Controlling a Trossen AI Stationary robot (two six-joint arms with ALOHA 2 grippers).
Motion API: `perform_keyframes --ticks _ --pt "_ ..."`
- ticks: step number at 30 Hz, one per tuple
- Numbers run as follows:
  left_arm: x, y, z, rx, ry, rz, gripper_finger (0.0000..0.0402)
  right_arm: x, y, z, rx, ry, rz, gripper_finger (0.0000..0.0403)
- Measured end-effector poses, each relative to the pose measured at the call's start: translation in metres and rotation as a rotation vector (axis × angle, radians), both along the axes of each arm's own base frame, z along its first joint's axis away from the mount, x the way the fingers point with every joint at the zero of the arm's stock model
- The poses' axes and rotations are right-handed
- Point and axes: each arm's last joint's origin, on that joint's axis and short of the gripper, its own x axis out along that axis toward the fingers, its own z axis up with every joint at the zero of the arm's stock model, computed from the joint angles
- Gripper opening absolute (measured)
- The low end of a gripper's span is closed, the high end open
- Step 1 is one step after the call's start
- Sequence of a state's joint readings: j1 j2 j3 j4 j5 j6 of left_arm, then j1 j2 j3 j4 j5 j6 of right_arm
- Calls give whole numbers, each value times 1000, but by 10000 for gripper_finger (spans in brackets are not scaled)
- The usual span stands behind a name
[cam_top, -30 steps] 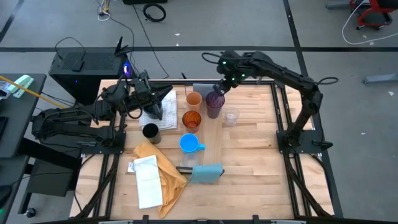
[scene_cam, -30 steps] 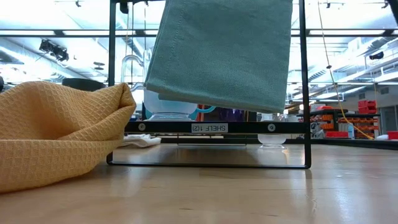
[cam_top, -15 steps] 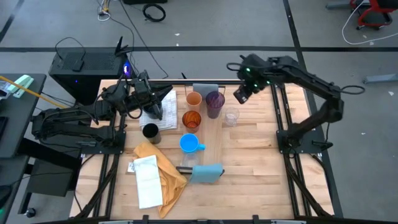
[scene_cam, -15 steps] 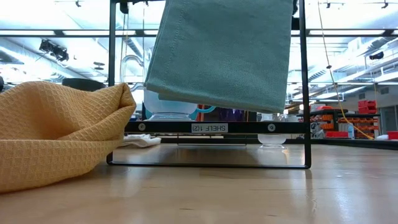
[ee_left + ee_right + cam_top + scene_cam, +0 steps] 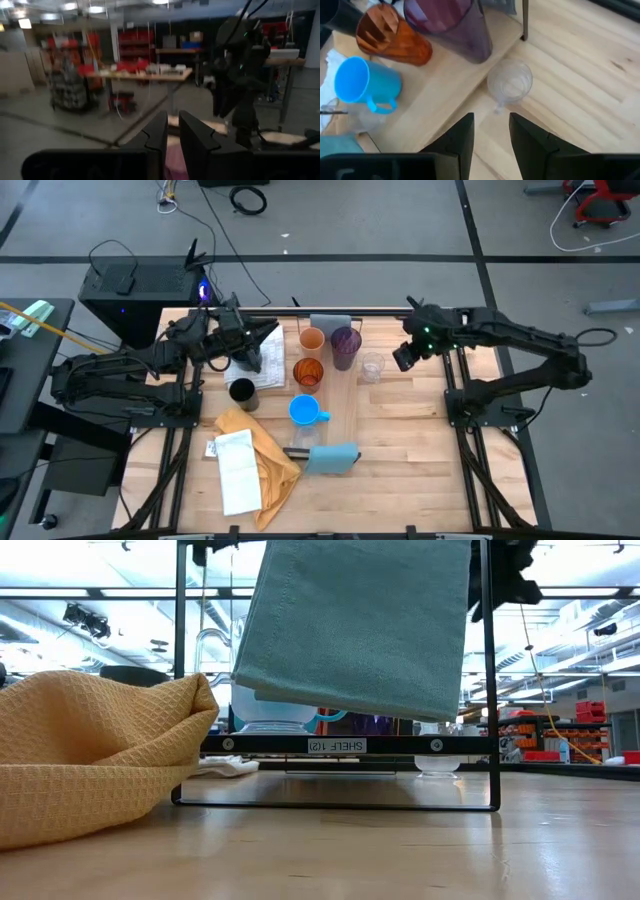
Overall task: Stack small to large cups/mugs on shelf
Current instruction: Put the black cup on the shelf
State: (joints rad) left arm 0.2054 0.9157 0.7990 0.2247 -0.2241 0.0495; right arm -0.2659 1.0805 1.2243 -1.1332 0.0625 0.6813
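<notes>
High view first: the shelf (image 5: 342, 395) runs down the middle of the table (image 5: 400, 440), a grey block (image 5: 329, 323) at its far end and a light blue cloth (image 5: 333, 458) at the near end. On it sit the orange cup (image 5: 311, 340) and purple cup (image 5: 346, 345) side by side at the far end, then the amber cup (image 5: 308, 373), then the blue mug (image 5: 305, 412). The clear glass (image 5: 372, 367) stands on the table just beside the shelf, on its right. The black cup (image 5: 242, 392) is on the table left of the shelf, near a yellow cloth (image 5: 262, 455) and a white paper (image 5: 235, 470).

The right gripper (image 5: 405, 356) hangs above the table to the right of the glass, apart from it. Its wrist view shows the two fingers (image 5: 462, 137) spread with a gap between them and nothing held; the glass (image 5: 509, 84) lies beyond them, next to the purple cup (image 5: 455, 25).

The left gripper (image 5: 250, 360) waits over the table's left far corner, above some white paper. In its wrist view the fingers (image 5: 157, 135) stand nearly together with only a thin gap and nothing between them.

From the low view, a teal cloth (image 5: 360, 620) hangs over a black frame (image 5: 489, 690).
</notes>
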Motion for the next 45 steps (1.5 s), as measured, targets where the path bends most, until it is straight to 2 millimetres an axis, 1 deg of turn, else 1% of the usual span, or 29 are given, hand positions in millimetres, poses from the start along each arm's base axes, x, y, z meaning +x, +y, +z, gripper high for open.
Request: perform_keyframes --ticks 3,5,8,10,11,13,15,17,19,20,22,26,29,31,33,35,39,42,45 --pt "1 0 -7 -66 52 -4 59 -5 7 -5 -5 3 -2 130" --pt "1 0 -13 -141 80 -7 62 -7 10 -8 -10 6 -4 130" --pt "-3 -2 -22 -323 111 -17 66 -8 13 -8 -13 6 0 130" --pt "-9 -3 -24 -469 184 10 66 -8 15 -8 -14 6 8 130" --pt "-13 -4 -24 -523 247 32 64 -8 15 -8 -14 6 10 130" --pt "-24 -7 -17 -582 380 76 58 -7 16 -8 -18 9 16 130" --pt "-34 -9 -6 -612 502 108 51 -7 16 -9 -33 12 18 130" --pt "-43 -11 4 -628 587 125 45 -7 16 -8 -41 13 25 130" --pt "-48 -13 15 -651 636 107 40 -7 16 -8 -47 15 33 130" --pt "-50 -14 18 -665 669 97 39 -7 16 -8 -52 16 40 130" --pt "-54 -16 18 -712 763 80 37 -7 16 -8 -61 19 55 130" --pt "-52 -21 2 -834 963 58 42 -7 16 -8 -63 19 58 127" --pt "-47 -25 -9 -891 1061 78 54 -7 16 -8 -64 20 61 121" --pt "-43 -25 -17 -948 1109 136 64 -7 16 -8 -65 20 62 118" --pt "-41 -23 -25 -1024 1156 229 75 -7 16 -8 -66 20 64 114" --pt "-38 -21 -35 -1072 1180 298 87 -6 16 -8 -69 22 70 110" --pt "-27 -19 -51 -1088 1215 330 114 -6 16 -8 -74 24 79 102" --pt "-22 -18 -60 -1104 1219 355 137 -6 16 -8 -77 25 84 101" --pt "-19 -16 -65 -1102 1205 428 159 -6 16 -8 -77 25 85 101"
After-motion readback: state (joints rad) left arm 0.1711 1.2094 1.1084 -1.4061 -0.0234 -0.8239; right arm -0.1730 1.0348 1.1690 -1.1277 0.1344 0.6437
